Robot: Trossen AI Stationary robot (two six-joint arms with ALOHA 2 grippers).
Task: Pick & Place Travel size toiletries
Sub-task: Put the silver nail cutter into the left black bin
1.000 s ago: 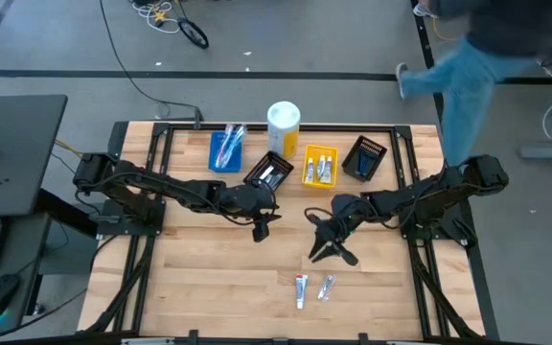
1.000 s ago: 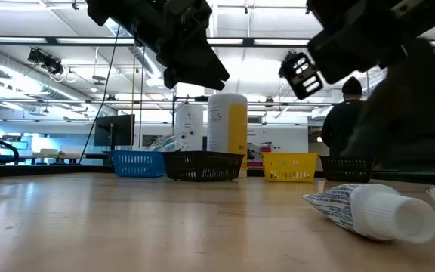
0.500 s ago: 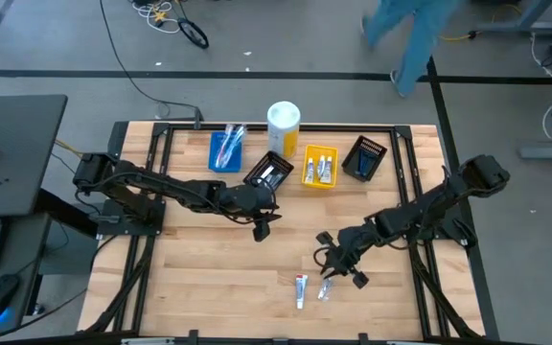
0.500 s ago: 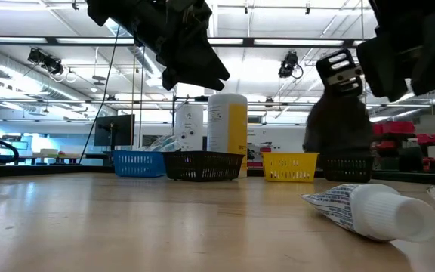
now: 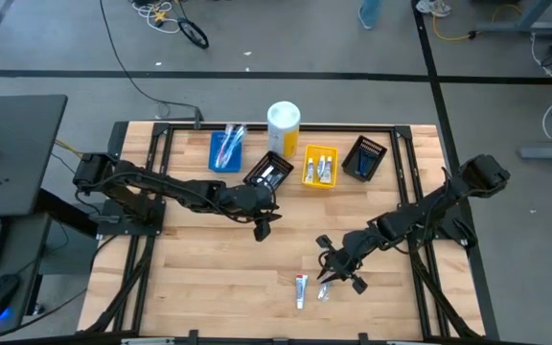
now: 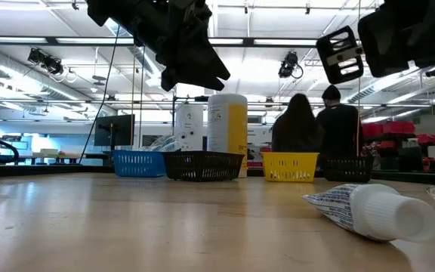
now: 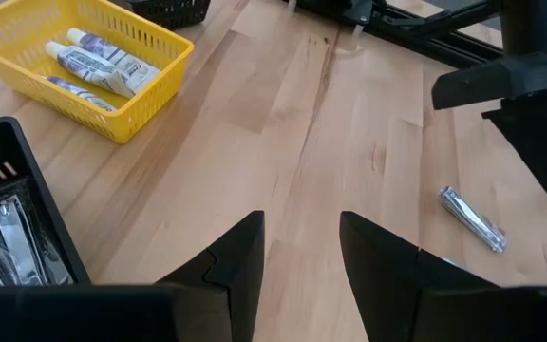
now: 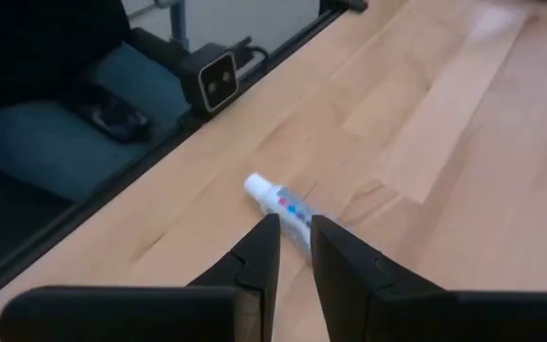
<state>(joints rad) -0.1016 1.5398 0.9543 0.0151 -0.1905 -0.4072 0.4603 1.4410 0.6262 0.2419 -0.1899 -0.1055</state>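
Two loose toiletry tubes lie flat on the table near its near edge: a white tube with red and blue marks [image 5: 301, 289] [image 8: 281, 203] and a silver tube [image 5: 325, 287] [image 7: 473, 217]. My right gripper [image 5: 339, 271] [image 8: 293, 237] hovers just above and beside them, its fingers a little apart and empty. My left gripper [image 5: 262, 226] [image 7: 302, 249] is open and empty above the table's middle, near the black bin [image 5: 269, 172]. More tubes lie in the yellow bin [image 5: 320, 166] [image 7: 160, 43], and toothbrushes lie in the blue bin [image 5: 226, 149].
A tall white-and-yellow cylinder [image 5: 284, 127] stands at the far edge between the bins. A second black bin [image 5: 366, 156] is at the far right. The low-view camera [image 8: 215, 81] sits at the near edge. People [image 6: 316, 125] stand in the room beyond.
My right gripper has gone toward the table's near edge, down to the two loose tubes. A person beyond the far edge has walked toward the left and mostly out of the high view.
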